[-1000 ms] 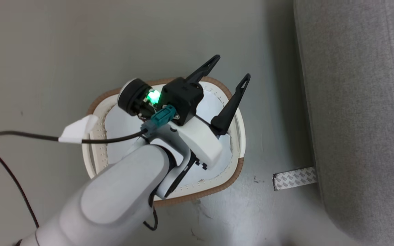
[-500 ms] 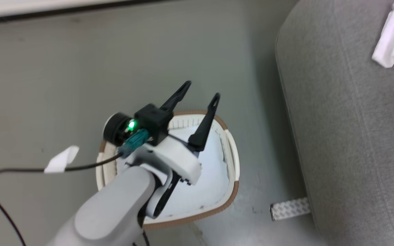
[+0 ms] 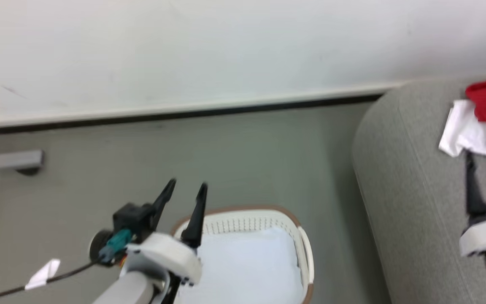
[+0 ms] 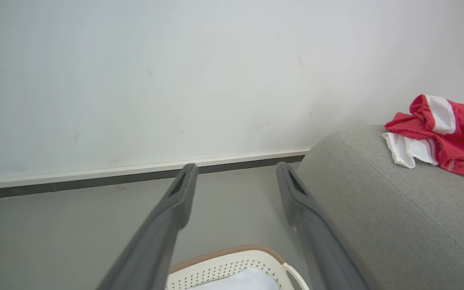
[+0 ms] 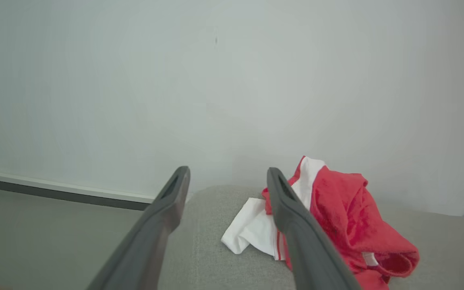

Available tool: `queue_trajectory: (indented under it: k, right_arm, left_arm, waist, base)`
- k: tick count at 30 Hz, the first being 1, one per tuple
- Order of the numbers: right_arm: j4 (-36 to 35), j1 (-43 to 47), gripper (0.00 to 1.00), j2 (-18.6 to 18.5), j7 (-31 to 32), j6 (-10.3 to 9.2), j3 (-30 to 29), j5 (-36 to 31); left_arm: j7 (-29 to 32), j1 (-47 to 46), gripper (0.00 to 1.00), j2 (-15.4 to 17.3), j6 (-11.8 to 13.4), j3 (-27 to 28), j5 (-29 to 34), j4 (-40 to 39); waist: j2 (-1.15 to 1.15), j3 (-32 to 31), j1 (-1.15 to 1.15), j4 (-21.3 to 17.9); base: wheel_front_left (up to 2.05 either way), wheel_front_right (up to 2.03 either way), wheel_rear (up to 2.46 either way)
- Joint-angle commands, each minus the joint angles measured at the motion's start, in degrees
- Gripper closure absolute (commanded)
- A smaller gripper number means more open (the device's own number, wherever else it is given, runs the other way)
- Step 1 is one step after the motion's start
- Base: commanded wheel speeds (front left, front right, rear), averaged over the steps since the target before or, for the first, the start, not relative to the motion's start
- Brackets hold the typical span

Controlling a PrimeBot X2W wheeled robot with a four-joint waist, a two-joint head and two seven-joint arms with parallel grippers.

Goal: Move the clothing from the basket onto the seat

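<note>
The clothing point(image 5: 344, 213), a red heap with white panels, lies on the grey seat point(image 5: 216, 249). It rests just past my right gripper point(image 5: 228, 172), which is open with nothing between its fingers. One of those dark fingers point(image 3: 473, 190) stands over the seat point(image 3: 411, 190) below the clothing point(image 3: 485, 109). The cream basket point(image 3: 243, 211) with its brown rim sits on the floor left of the seat. My left gripper point(image 3: 187, 185) hangs open above the basket's far left rim. In the left wrist view the open left gripper point(image 4: 236, 167) frames the floor, above the basket point(image 4: 224, 266) and left of the clothing point(image 4: 437, 137).
A pale bluish-white pad point(image 3: 243, 261) covers the basket's bottom. A white wall with a dark baseboard point(image 3: 184, 112) runs behind the grey floor. A grey metal foot point(image 3: 11, 160) stands at far left. A black cable with a white tag point(image 3: 42, 272) trails from my left wrist.
The head camera has swung upward, bringing the wall, the seat top and the clothing into view. My left gripper stays open, now over the basket's far left rim instead of its middle.
</note>
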Motion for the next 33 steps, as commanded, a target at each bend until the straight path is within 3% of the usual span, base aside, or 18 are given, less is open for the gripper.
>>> queue_trajectory:
  k: [1,11,18,33]
  right_arm:
    - [-1.48,2.84,0.00,0.77,0.42,-0.15,0.54,1.17]
    - [-5.29,15.38,0.00,5.97,1.36,-0.15,5.40,1.00]
    - [-3.48,19.52,0.00,7.84,0.45,-0.15,6.88,0.87]
    - [1.68,22.23,0.00,8.59,-1.60,-0.15,9.17,3.16]
  left_arm:
    - [-0.38,2.34,0.00,0.83,0.19,0.58,-0.62,0.38]
    - [-0.80,15.30,0.00,3.01,2.02,7.83,0.90,-1.31]
    - [-0.79,22.13,0.00,1.98,0.64,13.66,3.17,-2.43]
    - [-0.81,29.59,0.00,-3.77,-7.11,25.83,9.93,-0.27]
  waist:
    - [0.00,-5.95,0.02,3.31]
    - [0.00,-12.83,0.02,4.25]
    - [0.00,-14.86,0.02,4.22]
    - [0.00,-16.22,0.02,4.85]
  base:
    - [0.00,0.00,0.00]
    - [0.00,0.00,0.00]
    - [0.00,0.00,0.00]
    - [0.00,0.00,0.00]
